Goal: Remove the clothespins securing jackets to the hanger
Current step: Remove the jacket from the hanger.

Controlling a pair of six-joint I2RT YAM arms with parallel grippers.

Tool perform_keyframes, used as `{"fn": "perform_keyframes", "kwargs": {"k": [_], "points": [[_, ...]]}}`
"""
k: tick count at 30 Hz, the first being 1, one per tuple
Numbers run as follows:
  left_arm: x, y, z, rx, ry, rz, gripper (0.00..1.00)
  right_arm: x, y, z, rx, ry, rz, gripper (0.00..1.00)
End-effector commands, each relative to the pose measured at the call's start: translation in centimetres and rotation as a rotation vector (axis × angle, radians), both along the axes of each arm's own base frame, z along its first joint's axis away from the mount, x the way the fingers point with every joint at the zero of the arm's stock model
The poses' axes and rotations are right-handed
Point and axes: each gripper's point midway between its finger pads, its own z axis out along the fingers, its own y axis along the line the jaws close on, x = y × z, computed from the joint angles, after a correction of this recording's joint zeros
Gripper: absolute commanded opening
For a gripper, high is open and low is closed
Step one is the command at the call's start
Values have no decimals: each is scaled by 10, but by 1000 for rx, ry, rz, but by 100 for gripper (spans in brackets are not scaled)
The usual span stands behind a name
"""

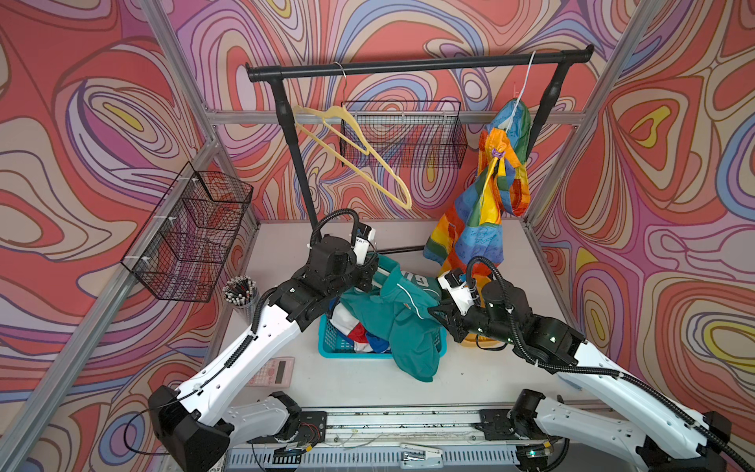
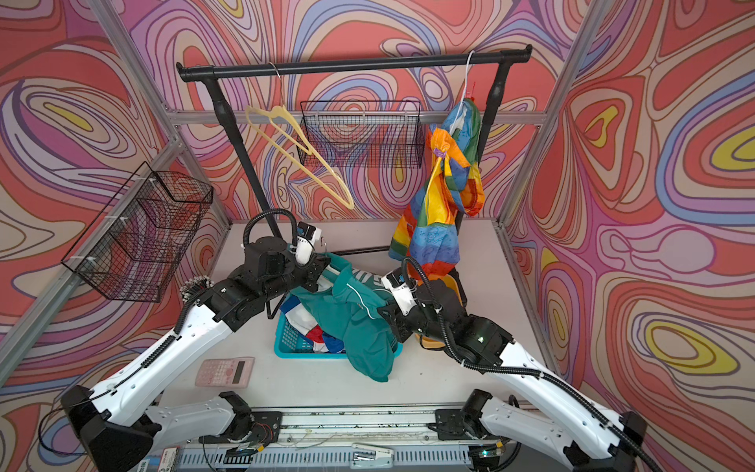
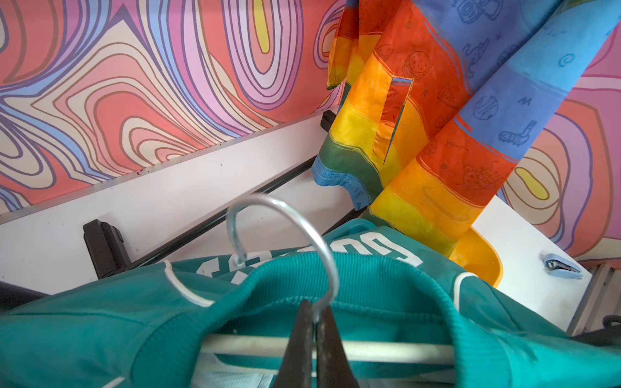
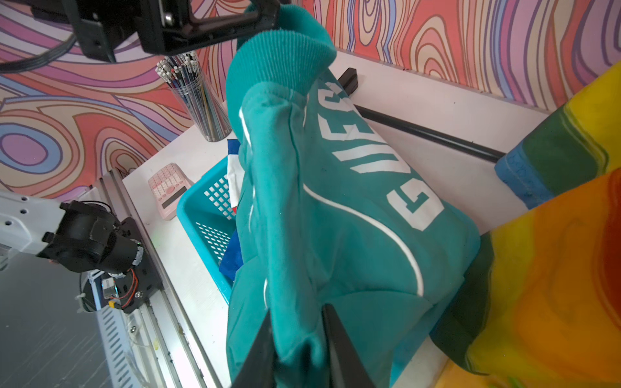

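**rig_lurker:** anyone in the room? where are the arms?

**standing_right_here:** both are over the turquoise plastic basket [image 1: 333, 347] in the middle of the white bench [image 1: 367, 386]. The left hand [image 3: 316, 310] is squeezed together on the shank of a silver metal hanger hook [image 3: 268, 200]. The hanger under that hook sits inside the collar of the teal jacket with white piping and lettering [image 1: 404, 327]. That jacket is slumped over the basket, with its lower part spilling onto the bench in front.

**rig_lurker:** and the right one?

**standing_right_here:** the right hand [image 4: 296, 312] has its black fingers [image 4: 337, 339] either side of a bunched fold of the teal jacket, pinched onto the cloth. Underneath, crumpled in the basket, is a blue jacket with red and white panels [image 1: 367, 337].

**rig_lurker:** pegs?

**standing_right_here:** the one I can make out is a small purple plastic clothespin [image 1: 497, 153]. It's clipped high up on the rainbow-striped jacket [image 1: 482, 216], which hangs at the right end of the black clothes rail [image 1: 408, 65]. Its hem comes down just behind the right arm. Can't tell about the teal one, the folds hide its shoulders.
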Motion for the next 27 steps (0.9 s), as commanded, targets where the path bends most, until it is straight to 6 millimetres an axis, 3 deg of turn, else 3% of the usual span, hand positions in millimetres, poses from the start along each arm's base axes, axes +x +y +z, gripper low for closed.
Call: {"fn": "perform_keyframes", "kwargs": {"k": [1,11,20,27], "points": [[4,15,9,15,-43,49,0,-2,-9,-7,-28,9,-24,15],[2,24,-1,64,-36,53,0,4,-19,-7,-27,5,-102,2],[-6,38,-9,106,-49,55,0,15,-23,-6,-15,27,-182,1],[-4,57,-10,68,-33,98,0,14,-21,8,32,31,-179,2]]}}
